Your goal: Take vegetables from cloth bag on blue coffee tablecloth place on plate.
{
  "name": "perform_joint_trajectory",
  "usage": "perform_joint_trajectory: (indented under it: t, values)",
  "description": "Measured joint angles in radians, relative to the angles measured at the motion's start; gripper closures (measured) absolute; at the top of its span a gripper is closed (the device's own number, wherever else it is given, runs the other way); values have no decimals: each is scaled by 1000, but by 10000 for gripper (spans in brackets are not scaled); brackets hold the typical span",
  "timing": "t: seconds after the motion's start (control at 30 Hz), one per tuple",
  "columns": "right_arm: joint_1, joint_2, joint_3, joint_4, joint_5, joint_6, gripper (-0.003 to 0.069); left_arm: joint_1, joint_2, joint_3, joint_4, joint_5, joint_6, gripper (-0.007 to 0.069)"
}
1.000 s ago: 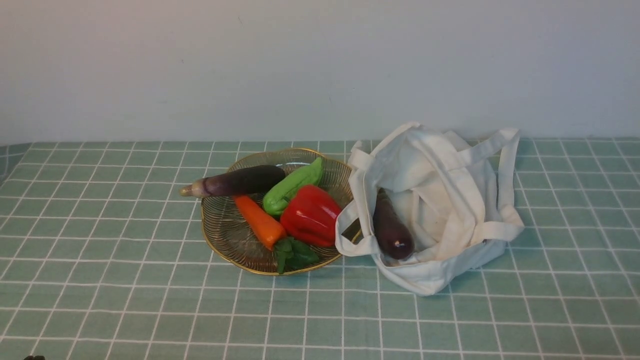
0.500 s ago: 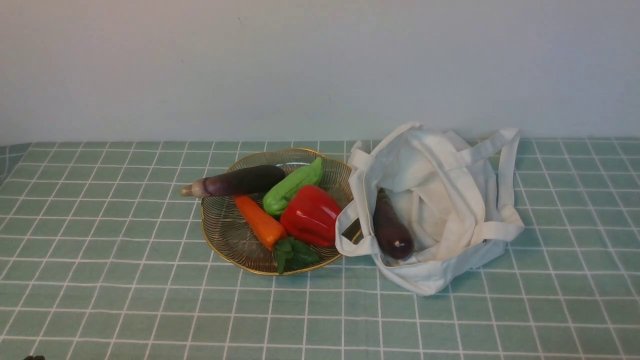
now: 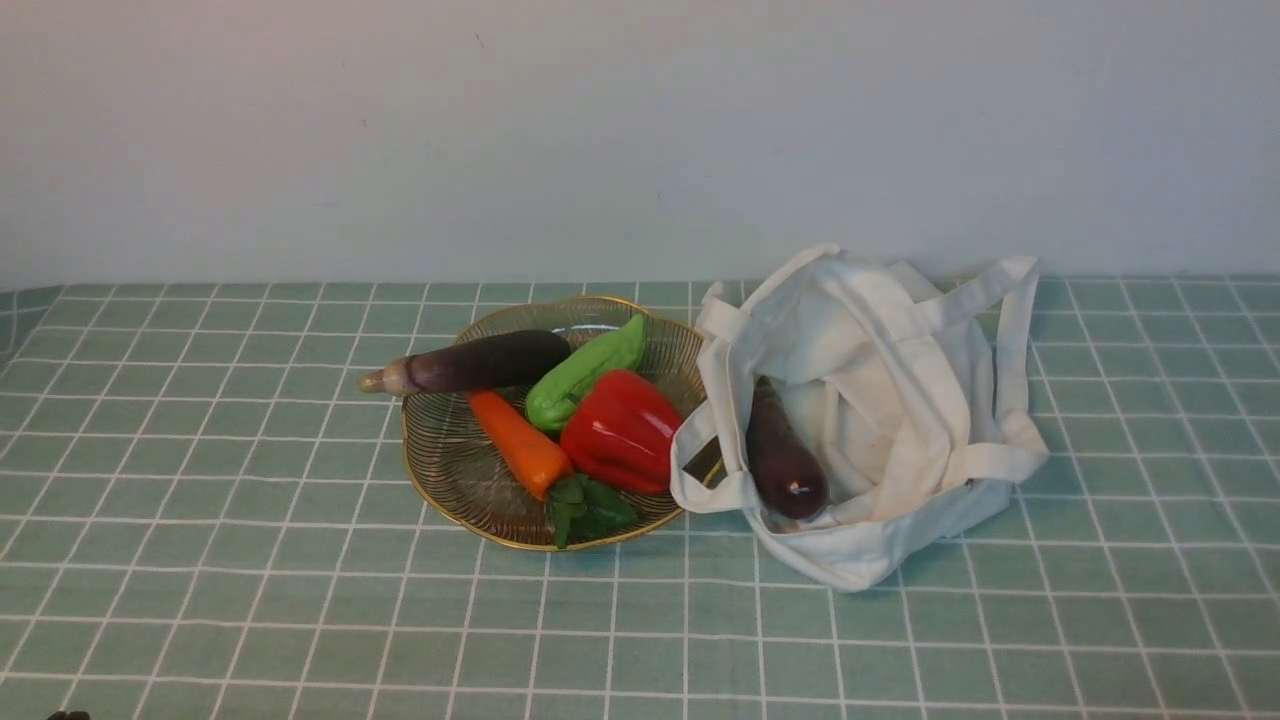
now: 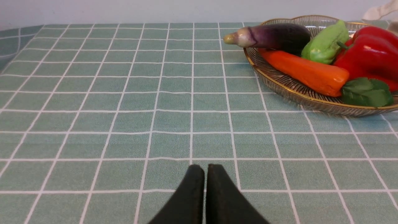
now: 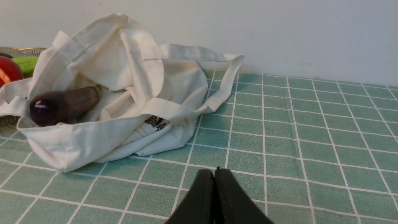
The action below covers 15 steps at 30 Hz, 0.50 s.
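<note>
Wrist views show the left claw (image 4: 205, 169) and right claw (image 5: 214, 174) pressed closed, empty, over the cloth (image 3: 250, 600); farther off, an eggplant (image 3: 783, 460) lies in the bag (image 3: 900, 400); the green pepper (image 3: 585, 372) sits on the plate (image 3: 450, 470).

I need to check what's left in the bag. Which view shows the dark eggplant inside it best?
The right wrist view: the eggplant lies close, almost fully exposed in the cloth bag mouth. The front view shows it smaller. The left wrist view misses it.
</note>
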Motion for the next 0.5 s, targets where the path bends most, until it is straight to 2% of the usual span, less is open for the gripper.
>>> perform_joint_trajectory:
  t: [0.5]
  values:
    - [0, 0, 0, 0, 0, -5, 674, 0, 0, 0, 0, 0, 0, 629]
